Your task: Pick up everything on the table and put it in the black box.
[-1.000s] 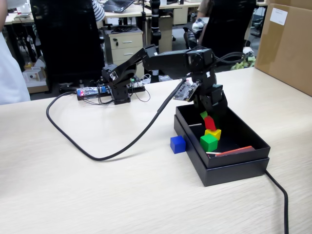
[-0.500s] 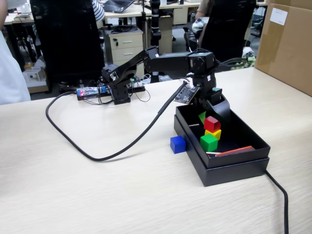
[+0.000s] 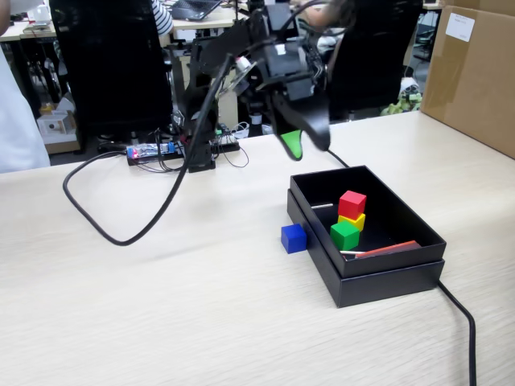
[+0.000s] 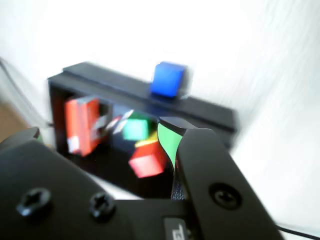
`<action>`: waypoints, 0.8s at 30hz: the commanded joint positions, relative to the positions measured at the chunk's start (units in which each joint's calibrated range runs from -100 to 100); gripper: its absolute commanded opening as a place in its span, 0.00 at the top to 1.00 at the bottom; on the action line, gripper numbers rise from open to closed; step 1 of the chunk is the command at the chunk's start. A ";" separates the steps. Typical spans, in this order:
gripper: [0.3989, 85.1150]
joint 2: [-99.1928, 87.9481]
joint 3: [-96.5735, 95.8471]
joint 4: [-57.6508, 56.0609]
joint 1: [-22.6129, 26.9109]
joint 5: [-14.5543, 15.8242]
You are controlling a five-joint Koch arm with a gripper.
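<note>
Pincer (image 3: 299,146) is hanging empty above the black box (image 3: 354,283), jaws seemingly parted, though blur is hampering that call. Blue cube (image 3: 294,238) is sitting mid-frame on the tabletop (image 3: 161,314), touching the box wall: light, rigid, best pinched across flat opposite faces.

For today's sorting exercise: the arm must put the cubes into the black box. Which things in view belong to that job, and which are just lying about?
Belong to the job:
blue cube, on the table beside the box
red cube, yellow cube, green cube, in the box
black box
gripper

Just lying about:
black cable
brown carton
office chairs
</note>
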 commanded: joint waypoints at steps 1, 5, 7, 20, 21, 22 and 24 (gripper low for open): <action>0.43 -4.50 -4.52 -0.54 -1.51 -0.29; 0.43 0.90 -8.60 -0.45 -1.71 -0.10; 0.43 4.34 -8.42 -0.45 -1.66 0.15; 0.43 22.24 -2.34 -0.45 0.00 1.76; 0.44 24.07 -0.89 -0.45 0.15 1.90; 0.44 24.76 -0.17 -0.45 0.20 1.90; 0.44 26.14 0.83 -0.45 0.29 1.90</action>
